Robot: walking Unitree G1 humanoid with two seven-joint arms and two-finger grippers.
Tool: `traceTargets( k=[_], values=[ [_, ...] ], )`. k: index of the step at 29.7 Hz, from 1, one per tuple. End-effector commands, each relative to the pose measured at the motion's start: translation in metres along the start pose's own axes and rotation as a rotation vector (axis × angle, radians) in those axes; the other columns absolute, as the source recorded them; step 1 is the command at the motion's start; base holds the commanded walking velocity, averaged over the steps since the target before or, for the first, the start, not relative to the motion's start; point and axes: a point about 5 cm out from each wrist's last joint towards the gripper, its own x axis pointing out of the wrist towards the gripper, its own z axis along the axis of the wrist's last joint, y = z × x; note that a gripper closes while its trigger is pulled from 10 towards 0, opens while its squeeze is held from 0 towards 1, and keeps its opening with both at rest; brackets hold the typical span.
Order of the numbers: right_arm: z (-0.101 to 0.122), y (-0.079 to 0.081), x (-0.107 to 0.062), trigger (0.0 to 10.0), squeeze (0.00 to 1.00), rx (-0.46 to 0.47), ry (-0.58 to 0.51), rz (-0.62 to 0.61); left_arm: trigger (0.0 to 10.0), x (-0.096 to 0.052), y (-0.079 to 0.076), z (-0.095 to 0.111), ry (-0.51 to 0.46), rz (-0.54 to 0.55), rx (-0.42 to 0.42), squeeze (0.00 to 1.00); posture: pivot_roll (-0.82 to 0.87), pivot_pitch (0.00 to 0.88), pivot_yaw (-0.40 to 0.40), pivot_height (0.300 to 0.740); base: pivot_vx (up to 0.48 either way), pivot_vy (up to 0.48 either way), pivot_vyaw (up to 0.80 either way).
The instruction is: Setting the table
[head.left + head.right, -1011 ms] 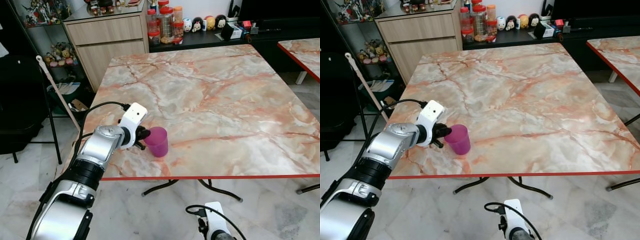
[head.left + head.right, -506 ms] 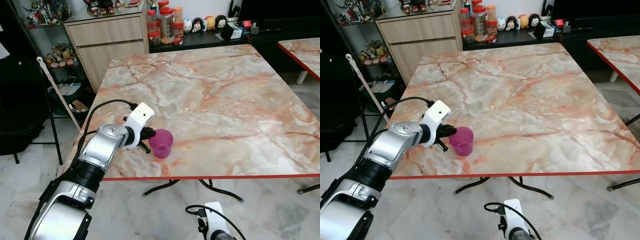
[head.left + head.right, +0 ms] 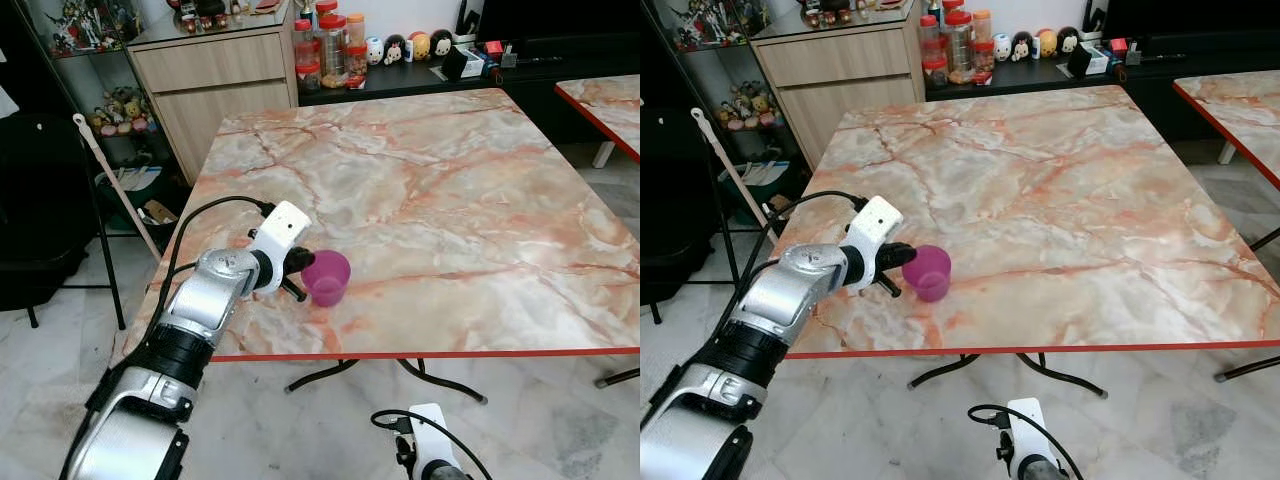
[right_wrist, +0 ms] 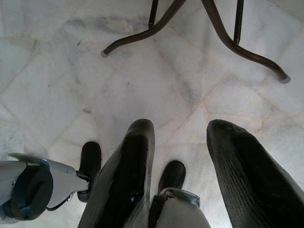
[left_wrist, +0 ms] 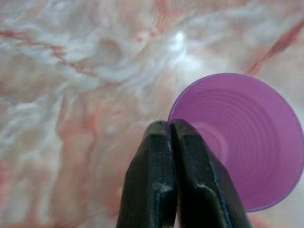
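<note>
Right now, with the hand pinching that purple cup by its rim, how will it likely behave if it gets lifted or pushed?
The purple cup looks like thin plastic and empty inside, so it is probably light. The left hand pinches just one spot of its rim, so the wall may flex. It already leans on the marble table, so a push would likely tip it.

**Pinks, creams and blacks**

The translucent magenta plastic cup [image 3: 327,276] has faint ringed ridges inside. The square marble-patterned table [image 3: 470,200] is cream and white, veined in salmon pink and rust, with a red edge band. The silver left arm ends in a white wrist block and the black-fingered left gripper [image 5: 169,130]. The right gripper [image 4: 183,142] is black too. The pale grey-white marble floor tiles [image 4: 57,95] carry darker veins. The light wood-grain cabinet [image 3: 215,85] looks beige; its top seems dark.
</note>
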Motion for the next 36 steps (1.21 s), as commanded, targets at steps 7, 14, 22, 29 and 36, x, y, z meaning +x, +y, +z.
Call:
traceTargets(
  k=[7, 14, 22, 29, 36],
  values=[
    [-0.001, 0.001, 0.0, 10.0, 0.0, -0.001, 0.007, -0.001, 0.0, -0.02, 0.033, 0.03, -0.412, 0.232, -0.32, 0.0, 0.06, 0.0, 0.089, 0.74, 0.0, 0.0, 0.0],
    [0.002, -0.004, 0.0, 10.0, 0.0, 0.017, -0.018, -0.013, 10.0, -0.037, 0.042, 0.021, -0.605, 0.473, -0.358, 0.0, 0.06, 0.0, 0.068, 0.74, 0.0, 0.0, 0.0],
    [0.008, -0.009, 0.0, 10.0, 0.0, 0.036, -0.059, -0.022, 10.0, -0.047, 0.04, -0.008, -0.635, 0.711, -0.244, 0.0, 0.05, 0.0, 0.057, 0.74, 0.0, 0.0, 0.0],
    [0.009, -0.01, 0.0, 10.0, 0.0, 0.037, -0.064, -0.02, 10.0, -0.052, 0.047, -0.018, -0.643, 0.804, -0.267, 0.0, 0.06, 0.0, 0.047, 0.74, 0.0, 0.0, 0.0],
    [0.01, -0.009, 0.0, 10.0, 0.0, 0.037, -0.067, -0.018, 10.0, -0.05, 0.048, -0.026, -0.609, 0.807, -0.271, 0.0, 0.05, 0.0, 0.055, 0.74, 0.0, 0.0, 0.0]
  ],
)
